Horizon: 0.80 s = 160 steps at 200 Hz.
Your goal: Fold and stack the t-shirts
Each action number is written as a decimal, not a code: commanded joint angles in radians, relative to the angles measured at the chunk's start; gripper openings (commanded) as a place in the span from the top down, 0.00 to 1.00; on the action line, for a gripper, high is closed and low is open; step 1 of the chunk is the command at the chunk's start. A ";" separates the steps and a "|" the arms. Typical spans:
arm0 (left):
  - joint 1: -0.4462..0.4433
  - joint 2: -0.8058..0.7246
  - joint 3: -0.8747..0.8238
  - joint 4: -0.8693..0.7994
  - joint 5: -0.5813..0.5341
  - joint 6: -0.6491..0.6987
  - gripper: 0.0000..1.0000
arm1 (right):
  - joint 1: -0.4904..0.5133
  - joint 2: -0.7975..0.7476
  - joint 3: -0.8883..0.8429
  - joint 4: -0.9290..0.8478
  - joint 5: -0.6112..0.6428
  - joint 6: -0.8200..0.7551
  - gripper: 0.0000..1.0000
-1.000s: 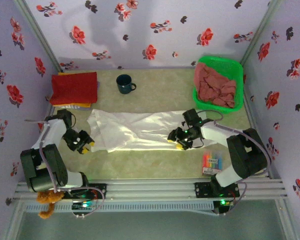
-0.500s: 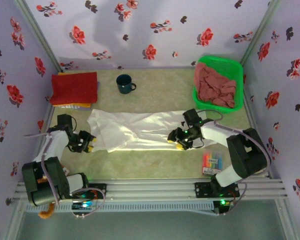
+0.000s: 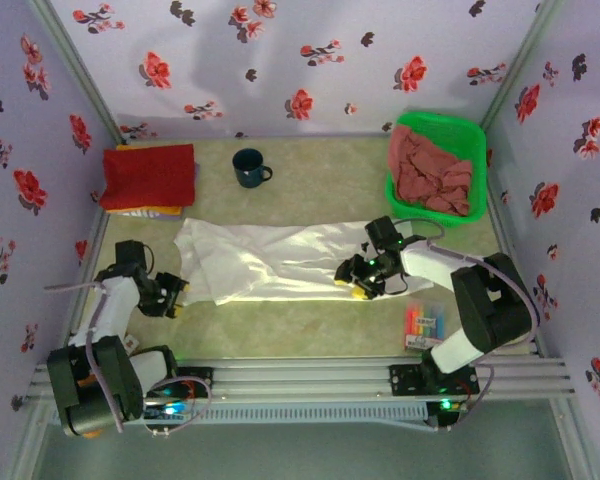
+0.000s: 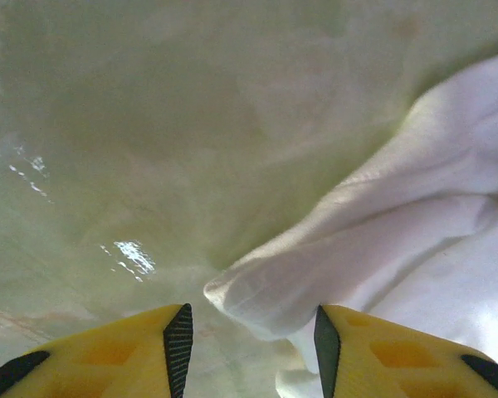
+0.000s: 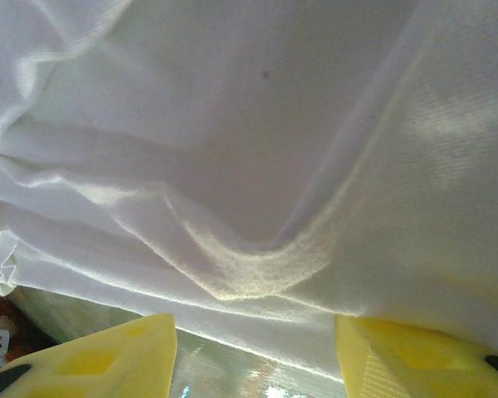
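Observation:
A white t-shirt [image 3: 280, 262] lies spread out flat across the middle of the table. My left gripper [image 3: 170, 297] is low at its left end. In the left wrist view the left gripper [image 4: 247, 332] stands open, and a rolled corner of the white t-shirt [image 4: 266, 286] lies loose between the fingertips. My right gripper [image 3: 355, 280] rests at the shirt's near right edge. The right gripper [image 5: 256, 332] is open, with the edge of the white cloth [image 5: 257, 191] stretched in front of it. A folded red t-shirt [image 3: 148, 176] sits at the back left. Crumpled dusty-pink t-shirts [image 3: 435, 172] fill the basket.
A green plastic basket [image 3: 442, 120] stands at the back right and a dark blue mug [image 3: 249, 167] at the back centre. A pack of coloured markers [image 3: 425, 326] lies near the right arm's base. Flowered walls close in three sides.
The left arm has turned and sunk slightly in place and its jaws have widened, leaving the shirt corner loose between them. The right arm has not moved.

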 commanded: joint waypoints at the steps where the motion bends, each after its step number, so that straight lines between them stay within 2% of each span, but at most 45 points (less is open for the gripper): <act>1: 0.007 0.020 -0.043 0.060 0.029 -0.065 0.56 | -0.005 0.032 0.000 -0.053 0.022 -0.026 0.44; 35: -0.007 0.075 -0.050 0.120 0.075 -0.062 0.58 | -0.008 0.042 0.002 -0.049 0.019 -0.028 0.44; 54: -0.018 0.091 -0.060 0.180 0.105 -0.086 0.65 | -0.008 0.046 0.000 -0.046 0.019 -0.025 0.44; 70: -0.026 0.098 -0.046 0.188 0.098 -0.081 0.75 | -0.012 0.050 -0.002 -0.047 0.022 -0.023 0.44; 90: -0.026 0.108 0.040 0.063 0.018 0.012 0.89 | -0.022 0.074 0.002 -0.063 0.012 -0.022 0.44; 125: -0.008 0.180 0.245 -0.256 -0.203 0.277 0.89 | -0.031 0.123 0.020 -0.114 0.028 -0.038 0.44; 136: 0.033 0.180 0.247 -0.273 -0.211 0.310 0.89 | -0.039 0.121 0.011 -0.101 0.033 -0.027 0.44; 160: 0.114 0.152 0.211 -0.226 -0.149 0.303 0.89 | -0.054 0.121 0.009 -0.106 0.061 -0.022 0.45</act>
